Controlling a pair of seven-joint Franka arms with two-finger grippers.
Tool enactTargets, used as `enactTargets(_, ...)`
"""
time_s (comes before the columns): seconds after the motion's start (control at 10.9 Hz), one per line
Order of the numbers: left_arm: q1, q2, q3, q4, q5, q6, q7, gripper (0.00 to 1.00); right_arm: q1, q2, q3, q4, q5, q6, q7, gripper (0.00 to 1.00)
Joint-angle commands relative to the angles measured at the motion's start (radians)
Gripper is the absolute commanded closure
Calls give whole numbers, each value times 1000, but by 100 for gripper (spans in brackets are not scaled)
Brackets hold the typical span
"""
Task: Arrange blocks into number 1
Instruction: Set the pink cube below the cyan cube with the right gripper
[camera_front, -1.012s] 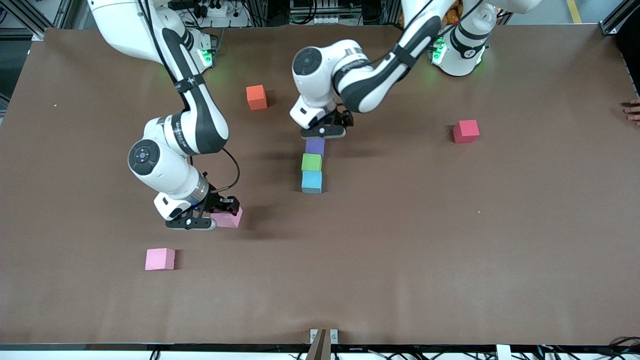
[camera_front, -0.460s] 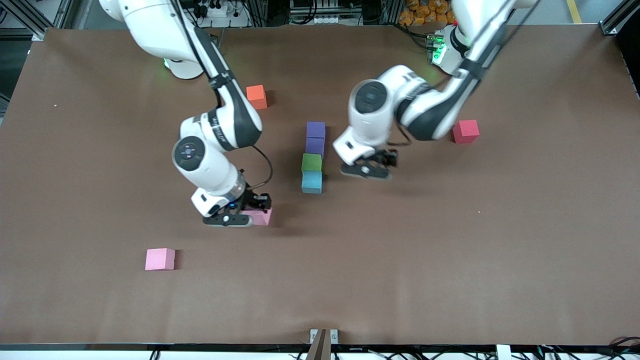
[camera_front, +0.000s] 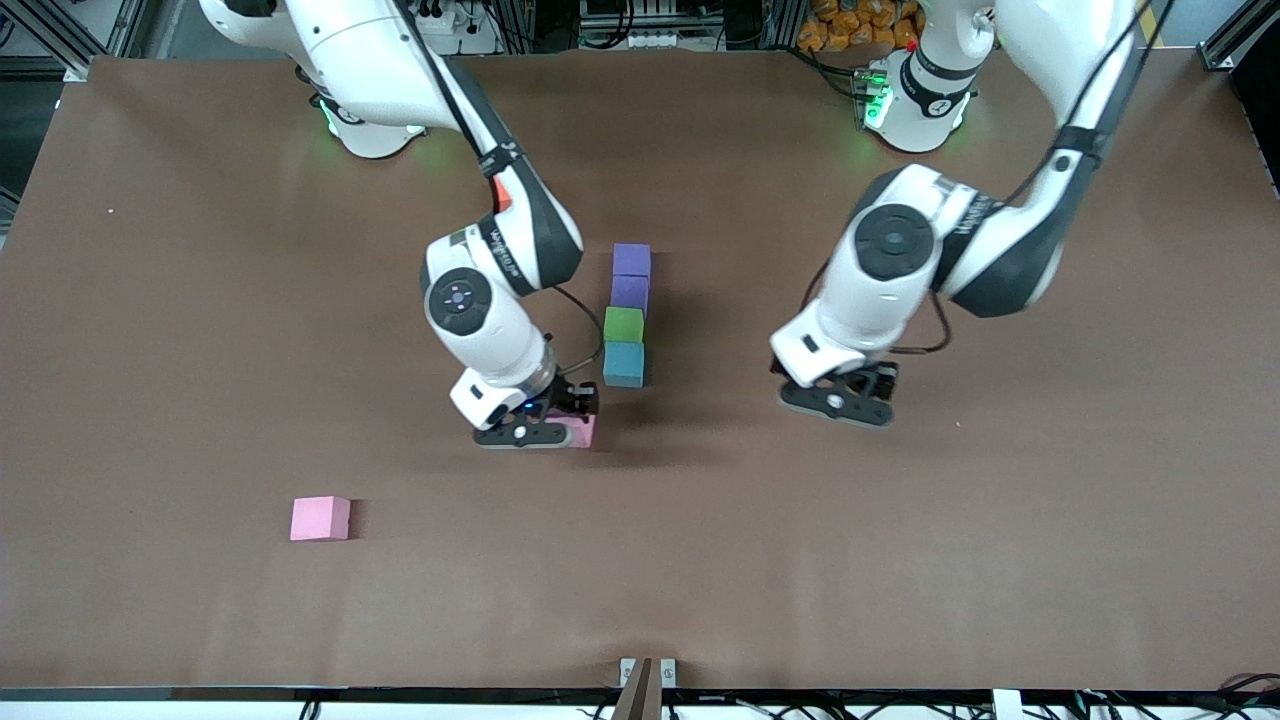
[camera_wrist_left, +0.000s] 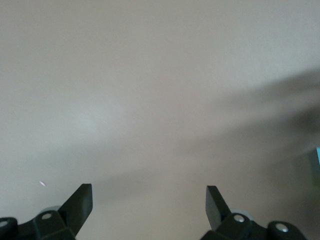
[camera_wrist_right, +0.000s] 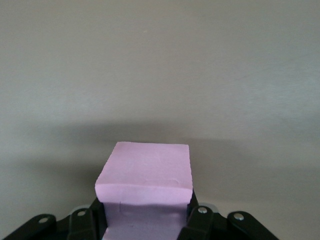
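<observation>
Worktop (camera_front: 1050, 560): wide, covered edge to edge by a matte brown sheet.
Frame (camera_front: 60, 30): aluminium rails at the 11 and 1 o'clock corners.
Clutter at 12 o'clock: a white power strip (camera_front: 425, 20) with dark cables, and a pile of orange items (camera_front: 845, 20).
Floor: grey, with a yellow line (camera_front: 1148, 22) at 1 o'clock.
Light: even, soft shadows.
Edge at 6 o'clock: small metal bracket (camera_front: 647, 672).

Front view: high across the table (camera_front: 200, 620), facing both bases. Wrist views: close, looking down past each arm's own fingers (mostly bare tabletop in the left, a held pink block in the right).
</observation>
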Motion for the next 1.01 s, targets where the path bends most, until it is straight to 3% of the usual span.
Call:
enactTargets(0.0,12,2,-3,67,2,-42,74,0,22,78,-8,102,3,-8,21,45)
enactTargets(0.55,159,-1,-3,152,4,-147,293,0,75,142,-5,127,54,58,26,44)
enactTargets(0.92,147,-15,-12,152,42,-240,337,0,89,132,3,72,54,58,26,44)
